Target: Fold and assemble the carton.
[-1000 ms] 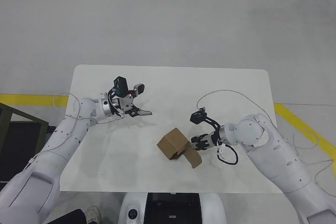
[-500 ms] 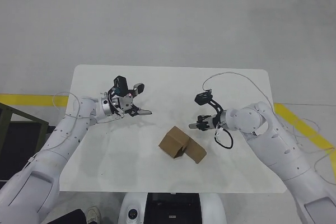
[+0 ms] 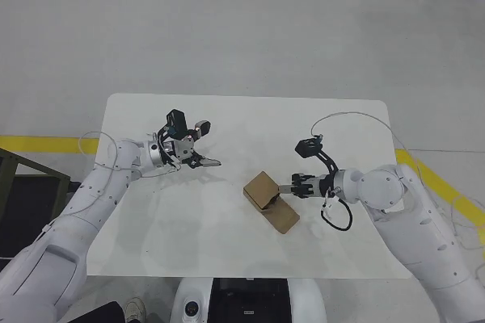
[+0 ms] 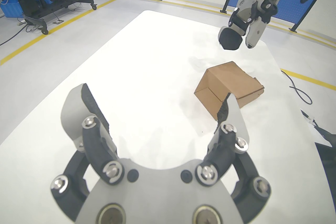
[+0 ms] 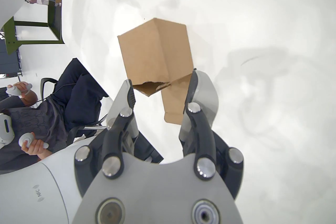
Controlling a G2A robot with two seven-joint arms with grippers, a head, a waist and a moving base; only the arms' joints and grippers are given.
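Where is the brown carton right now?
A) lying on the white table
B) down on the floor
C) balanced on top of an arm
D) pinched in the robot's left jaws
A: the carton rests on the white table, out between the two arms, with nothing lifting it.

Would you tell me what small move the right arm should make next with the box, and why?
Probably lower the right gripper a little onto the box and close on its loose flap. That gripper is open and hangs just above the box's torn edge, gripping nothing, while the left gripper is open and off to one side over the table.
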